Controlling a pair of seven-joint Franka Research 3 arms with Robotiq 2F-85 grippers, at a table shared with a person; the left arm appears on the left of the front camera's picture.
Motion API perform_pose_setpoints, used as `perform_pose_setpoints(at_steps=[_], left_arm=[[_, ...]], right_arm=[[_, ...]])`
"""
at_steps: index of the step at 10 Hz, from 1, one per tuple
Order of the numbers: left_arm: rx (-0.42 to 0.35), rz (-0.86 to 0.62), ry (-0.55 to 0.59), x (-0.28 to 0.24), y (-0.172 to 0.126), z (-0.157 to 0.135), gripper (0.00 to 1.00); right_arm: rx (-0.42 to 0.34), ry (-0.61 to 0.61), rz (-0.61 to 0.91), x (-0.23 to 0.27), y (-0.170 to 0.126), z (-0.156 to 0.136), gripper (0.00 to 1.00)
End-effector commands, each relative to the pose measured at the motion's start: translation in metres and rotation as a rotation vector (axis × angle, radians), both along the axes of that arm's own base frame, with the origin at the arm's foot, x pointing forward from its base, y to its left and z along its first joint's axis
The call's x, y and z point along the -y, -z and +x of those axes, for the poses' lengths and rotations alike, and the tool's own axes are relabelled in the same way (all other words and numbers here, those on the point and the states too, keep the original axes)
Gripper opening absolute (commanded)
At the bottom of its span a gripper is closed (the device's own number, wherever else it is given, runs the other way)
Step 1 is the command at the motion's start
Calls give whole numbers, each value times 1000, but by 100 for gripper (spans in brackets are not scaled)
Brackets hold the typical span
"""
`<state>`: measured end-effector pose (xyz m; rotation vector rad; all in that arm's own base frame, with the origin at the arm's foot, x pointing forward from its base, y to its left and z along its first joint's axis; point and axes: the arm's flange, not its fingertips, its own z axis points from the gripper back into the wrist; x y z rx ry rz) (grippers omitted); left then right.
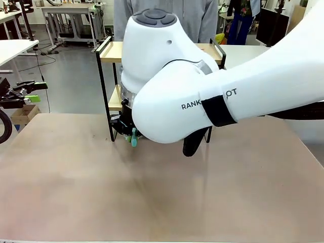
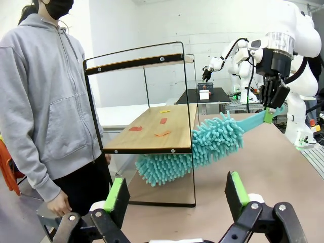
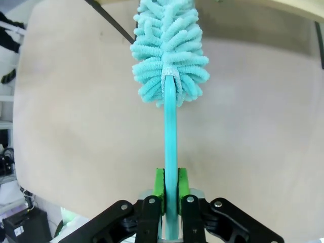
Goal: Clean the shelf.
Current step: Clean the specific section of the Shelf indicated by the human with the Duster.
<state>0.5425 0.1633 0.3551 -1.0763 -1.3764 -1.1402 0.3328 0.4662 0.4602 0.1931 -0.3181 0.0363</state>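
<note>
Beige tabletop [image 1: 76, 192] spreads across the front view, with other workbenches at 10 o'clock on the grey floor beyond. At 12 o'clock on the far side of the table stands the shelf [image 1: 115, 52], its two light wooden boards in a thin black frame. A person in a grey hoodie [image 1: 197, 20] stands just behind it. The white right arm [image 1: 228, 101] crosses the middle and hides much of the rack. Its right gripper [image 1: 132, 134] hangs low at the shelf's foot, near 9 o'clock of the arm's bulk.

Seen from the left wrist, the shelf [image 2: 152, 132] has small red, orange and yellow scraps [image 2: 163, 120] on its lower board. A teal duster [image 2: 202, 147] has its fluffy head pushed under that board, above the table. Whether it touches the wood I cannot tell. Its handle rises toward 2 o'clock into the right gripper [image 2: 272, 104]. The left gripper [image 2: 177, 195] sits at 6 o'clock, jaws spread wide with nothing between them. The person's hand [image 2: 59, 202] hangs at 8 o'clock.

From the right wrist, the right gripper [image 3: 170, 182] is clamped tight on the duster [image 3: 169, 61] handle, which runs straight up to 12 o'clock.
</note>
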Motion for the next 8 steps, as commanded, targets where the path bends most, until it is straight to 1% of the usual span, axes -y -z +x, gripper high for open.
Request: perform_pose_setpoints(at_steps=[1, 3, 6, 8], left_arm=[[13, 6, -2, 0, -2, -2, 100], [13, 6, -2, 0, -2, -2, 100], [13, 6, -2, 0, -2, -2, 100], [13, 6, -2, 0, -2, -2, 100]], right_arm=[[60, 52, 5, -29, 9, 11, 13], [98, 62, -28, -46, 26, 22, 13], [189, 68, -82, -70, 53, 36, 13], [183, 71, -92, -77, 66, 46, 13]])
